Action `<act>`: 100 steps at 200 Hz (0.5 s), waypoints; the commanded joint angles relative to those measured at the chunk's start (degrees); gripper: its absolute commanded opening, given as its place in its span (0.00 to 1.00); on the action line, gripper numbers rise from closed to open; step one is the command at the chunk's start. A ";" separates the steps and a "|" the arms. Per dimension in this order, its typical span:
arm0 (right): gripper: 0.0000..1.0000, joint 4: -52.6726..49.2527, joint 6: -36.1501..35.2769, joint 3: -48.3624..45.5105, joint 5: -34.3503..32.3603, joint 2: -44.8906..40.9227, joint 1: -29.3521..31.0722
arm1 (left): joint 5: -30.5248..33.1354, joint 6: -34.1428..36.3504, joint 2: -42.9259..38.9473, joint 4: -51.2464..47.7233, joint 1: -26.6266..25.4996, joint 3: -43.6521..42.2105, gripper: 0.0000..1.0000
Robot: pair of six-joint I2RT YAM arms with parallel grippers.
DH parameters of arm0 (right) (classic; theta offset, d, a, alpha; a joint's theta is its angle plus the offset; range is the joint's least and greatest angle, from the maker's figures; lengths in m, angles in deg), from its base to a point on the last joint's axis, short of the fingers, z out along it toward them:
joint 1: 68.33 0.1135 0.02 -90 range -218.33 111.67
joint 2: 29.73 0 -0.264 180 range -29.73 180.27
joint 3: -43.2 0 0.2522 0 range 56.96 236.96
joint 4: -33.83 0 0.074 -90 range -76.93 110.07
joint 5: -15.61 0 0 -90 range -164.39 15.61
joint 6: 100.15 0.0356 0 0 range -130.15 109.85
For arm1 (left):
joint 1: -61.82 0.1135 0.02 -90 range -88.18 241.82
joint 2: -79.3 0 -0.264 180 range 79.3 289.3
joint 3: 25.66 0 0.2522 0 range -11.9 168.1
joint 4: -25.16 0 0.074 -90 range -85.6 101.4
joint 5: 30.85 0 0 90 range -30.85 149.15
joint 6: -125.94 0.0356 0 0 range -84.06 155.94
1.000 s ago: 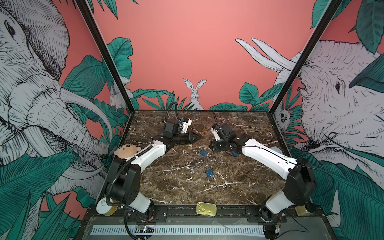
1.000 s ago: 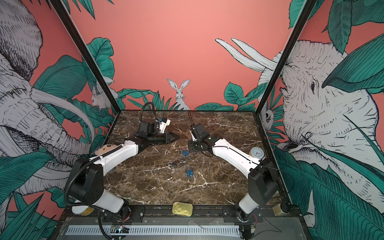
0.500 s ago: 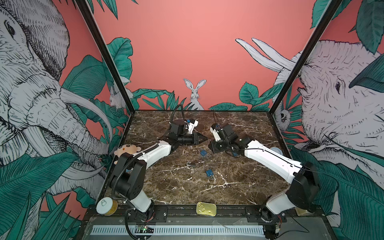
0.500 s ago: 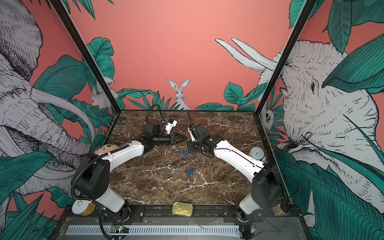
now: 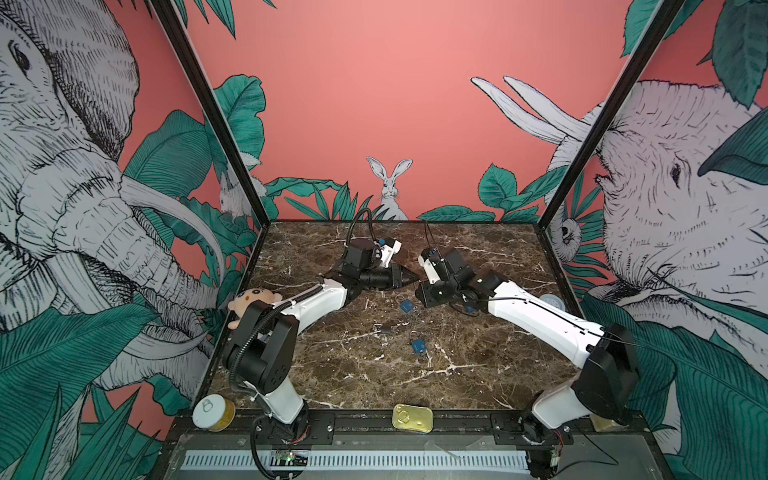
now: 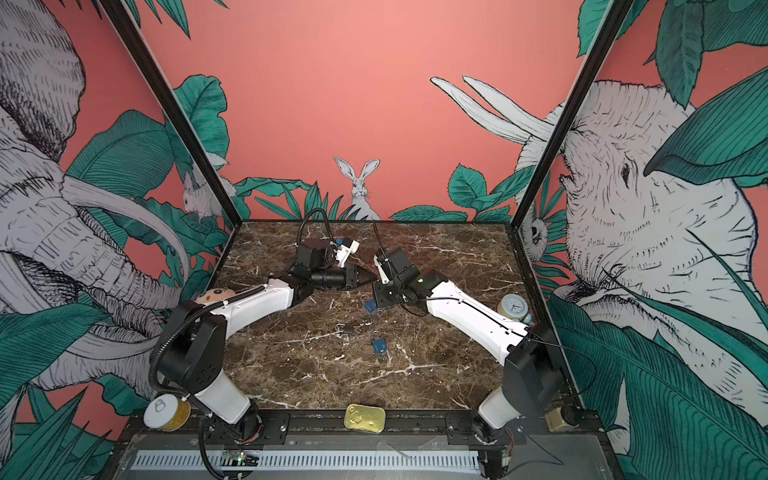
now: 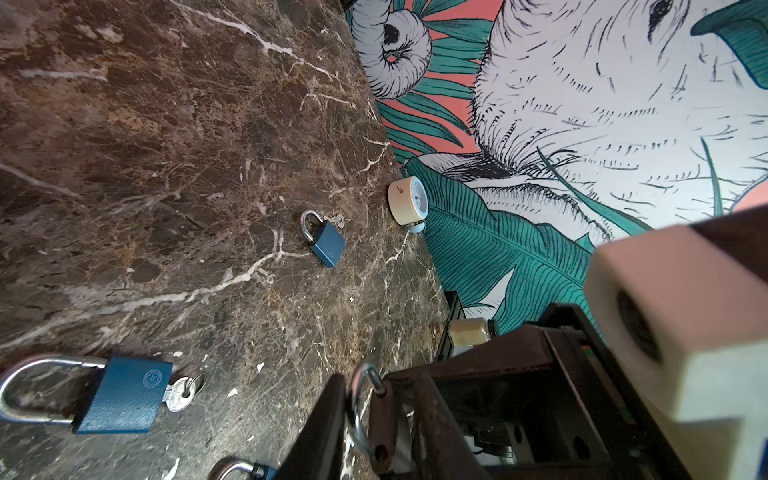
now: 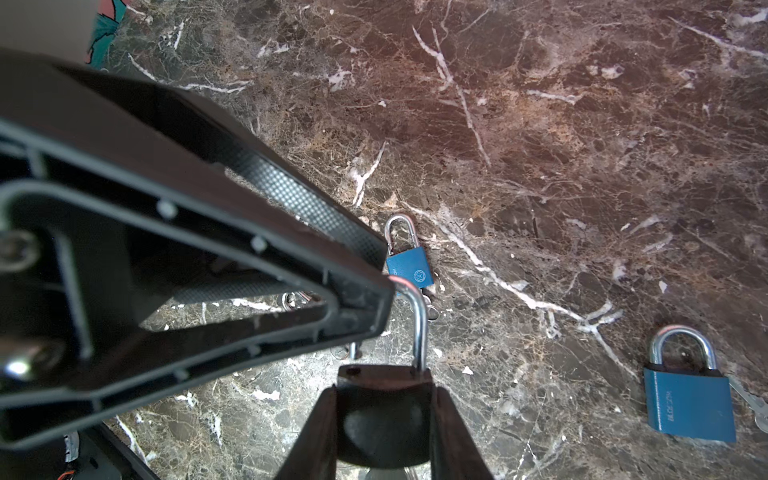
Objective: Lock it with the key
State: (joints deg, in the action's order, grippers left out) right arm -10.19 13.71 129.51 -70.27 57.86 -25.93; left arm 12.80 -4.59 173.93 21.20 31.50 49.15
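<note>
While R gripper clamps dark padlock & L gripper pinches its raised shackle, press shackle straight down into padlock's hole, no twist.

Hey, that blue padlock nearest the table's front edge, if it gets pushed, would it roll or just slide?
The blue padlock lies flat on its boxy body, so it would probably slide, not roll. The marble table looks polished, so it may skid or spin easily. With a metal shackle, it is likely rigid and heavy for its size.
</note>
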 commanded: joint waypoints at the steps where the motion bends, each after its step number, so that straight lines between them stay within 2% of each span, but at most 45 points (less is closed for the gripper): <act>1: 0.22 2.29 0.11 0.39 0.34 -1.62 0.50 | -0.80 -0.07 0.08 1.36 -0.60 1.52 0.29; 63: 0.22 3.01 0.18 0.48 0.18 -1.72 0.59 | -0.85 0.05 0.21 1.11 -1.05 1.50 0.28; 100: 0.23 3.11 0.36 0.70 0.05 -1.79 0.71 | -0.95 0.21 0.29 1.00 -1.14 1.43 0.23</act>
State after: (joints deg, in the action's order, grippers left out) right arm -9.30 13.80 129.51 -70.27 57.86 -25.78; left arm 12.80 -4.70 174.28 21.20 30.73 49.15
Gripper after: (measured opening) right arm 0.299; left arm 0.247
